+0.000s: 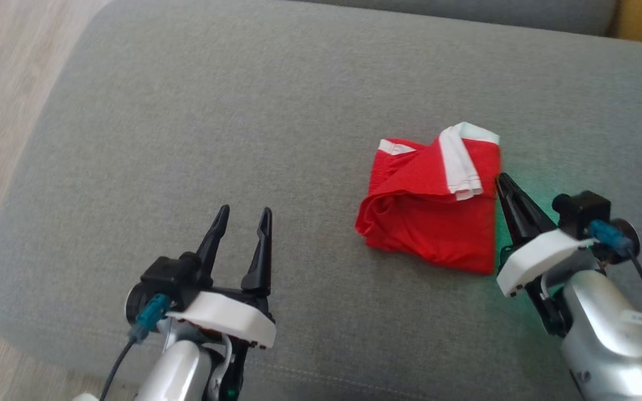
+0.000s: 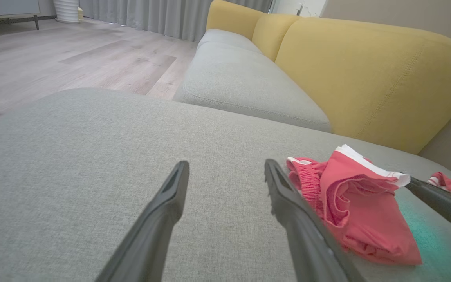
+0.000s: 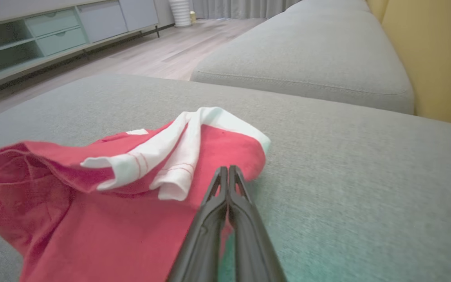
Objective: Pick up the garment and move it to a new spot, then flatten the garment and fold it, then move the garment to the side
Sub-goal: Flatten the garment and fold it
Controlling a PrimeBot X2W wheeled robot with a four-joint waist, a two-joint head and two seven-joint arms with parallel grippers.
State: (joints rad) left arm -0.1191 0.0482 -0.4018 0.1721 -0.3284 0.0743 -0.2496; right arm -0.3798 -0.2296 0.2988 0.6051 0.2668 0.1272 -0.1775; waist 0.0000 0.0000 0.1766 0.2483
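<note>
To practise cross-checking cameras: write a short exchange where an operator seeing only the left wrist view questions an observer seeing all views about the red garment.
Operator: Is the right gripper shut?
Observer: Yes, fingers pressed together, tips at the red garment's edge.
Operator: Does my left gripper touch the garment?
Observer: No; it stands open, with bare grey cushion between them.

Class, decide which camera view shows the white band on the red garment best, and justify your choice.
The right wrist view: the white band lies close and large, its folds plain on the red garment. The head view shows it small from above; the left wrist view catches a thin edge of it.
</note>
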